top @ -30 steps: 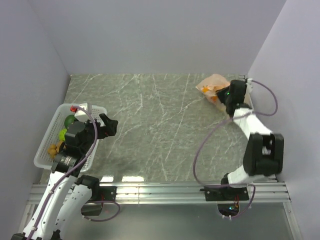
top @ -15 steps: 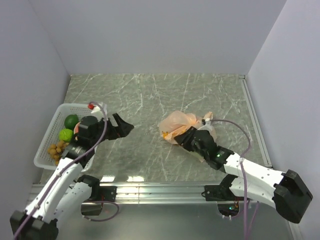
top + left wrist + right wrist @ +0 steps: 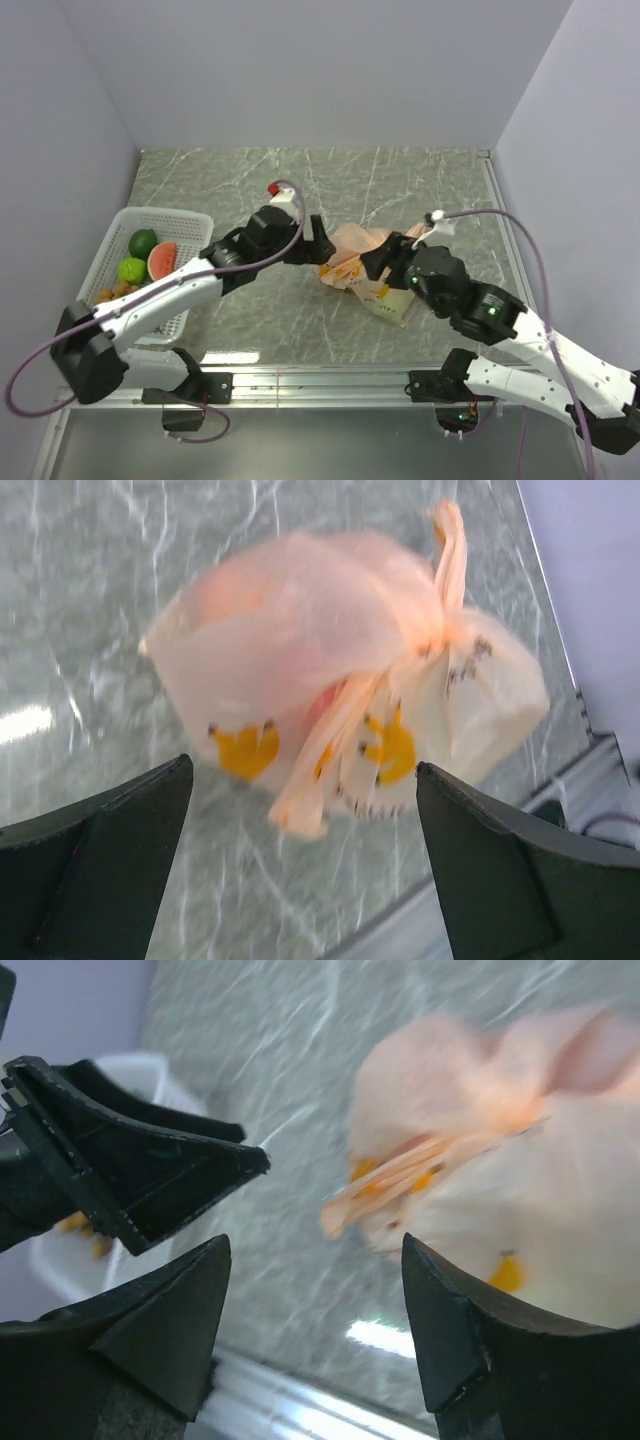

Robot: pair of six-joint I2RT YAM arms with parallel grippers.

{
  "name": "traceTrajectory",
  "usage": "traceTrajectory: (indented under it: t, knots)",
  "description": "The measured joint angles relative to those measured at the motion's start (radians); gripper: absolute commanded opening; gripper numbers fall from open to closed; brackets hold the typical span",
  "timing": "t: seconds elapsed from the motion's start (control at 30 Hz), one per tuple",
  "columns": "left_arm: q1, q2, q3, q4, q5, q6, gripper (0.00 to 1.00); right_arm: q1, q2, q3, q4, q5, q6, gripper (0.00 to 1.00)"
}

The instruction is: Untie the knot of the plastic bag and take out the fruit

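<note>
Both sets of jaws stand wide apart with nothing between them: the left gripper (image 3: 318,240) sits at about nine o'clock of the plastic bag (image 3: 358,262) and the right gripper (image 3: 385,262) at about three o'clock, each close beside it without a clear touch. In the left wrist view the plastic bag (image 3: 330,670) lies slumped on the table, the knot (image 3: 440,630) pinched at its two o'clock side with one ear standing up toward twelve and a loose handle strip trailing down toward six. A reddish shape glows through the film, probably the fruit, though blur hides which piece. I judge the bag light, soft and slippery; it will crumple and slide rather than resist, so one jaw should pinch an ear close beside the knot while the other takes the second loop or pins the film just beneath it. The table (image 3: 300,190) is smooth grey-green veined stone, glossy, offering little friction. Pale walls close in on three sides, and a white basket (image 3: 110,262) with green fruit sits at nine o'clock.
</note>
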Motion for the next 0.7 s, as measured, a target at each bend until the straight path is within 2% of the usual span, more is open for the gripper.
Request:
traceTrajectory:
  t: [0.07,0.17,0.33,0.4,0.43,0.47,0.53,0.7]
  knots:
    - [-0.016,0.077,0.074,0.011,-0.042,0.006,0.99,-0.018,-0.005,0.059,-0.071,0.083,-0.032,0.77]
    - [-0.034,0.201,0.186,0.017,-0.087,0.028,0.99,-0.093,0.025,0.082,-0.11,0.119,-0.078,0.77]
    - [-0.067,0.421,0.364,0.003,-0.129,0.054,0.99,-0.26,0.106,-0.028,-0.08,0.083,-0.132,0.76]
    - [-0.083,0.482,0.397,-0.013,-0.142,0.056,0.99,-0.289,0.122,-0.114,-0.056,0.036,-0.144,0.64]
    - [-0.091,0.504,0.406,-0.019,-0.147,0.056,0.99,-0.294,0.126,-0.159,-0.048,0.013,-0.146,0.55]
    - [-0.1,0.523,0.407,-0.026,-0.151,0.056,0.99,-0.296,0.126,-0.203,-0.039,-0.01,-0.143,0.36]
    - [-0.116,0.547,0.407,-0.042,-0.153,0.056,0.99,-0.296,0.112,-0.286,-0.023,-0.043,-0.126,0.19]
    - [-0.151,0.56,0.407,-0.039,-0.153,0.051,0.93,-0.297,0.005,-0.42,0.016,-0.096,-0.074,0.02]
